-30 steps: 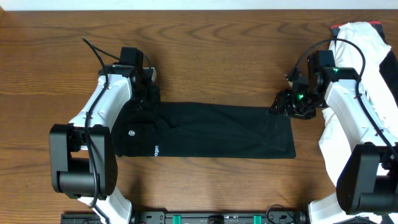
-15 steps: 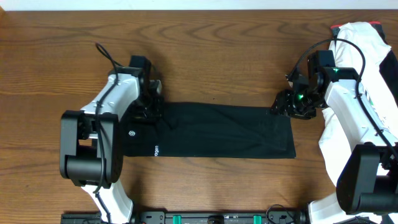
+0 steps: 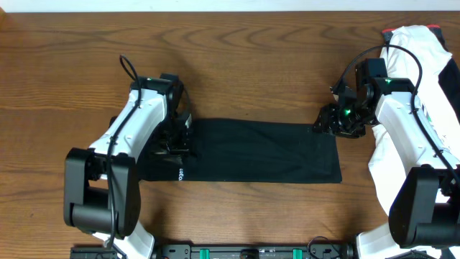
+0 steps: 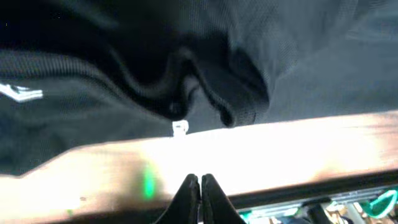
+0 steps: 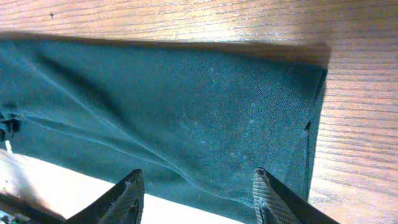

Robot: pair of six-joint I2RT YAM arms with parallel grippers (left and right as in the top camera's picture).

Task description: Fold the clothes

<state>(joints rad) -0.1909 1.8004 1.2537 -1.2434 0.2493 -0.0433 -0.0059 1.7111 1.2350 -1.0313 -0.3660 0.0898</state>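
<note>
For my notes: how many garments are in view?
2: the black T-shirt lies at the centre; the white garment sits at the far right corner, partly hidden.

Robotics lab bench is being shown: a left arm (image 3: 136,122) and right arm (image 3: 402,137), white-and-black, are being carried at a wooden table (image 3: 251,57), with loose cables (image 3: 123,63) and a black mounting rail (image 3: 244,252) in front.

Even light overhead, glare at the wrists
The overhead view is sharp and evenly lit. In the left wrist view, the surface (image 4: 261,143) below the T-shirt (image 4: 298,56) blows out white and the cloth blurs. In the right wrist view, a narrow shadow lies beyond the T-shirt.
</note>
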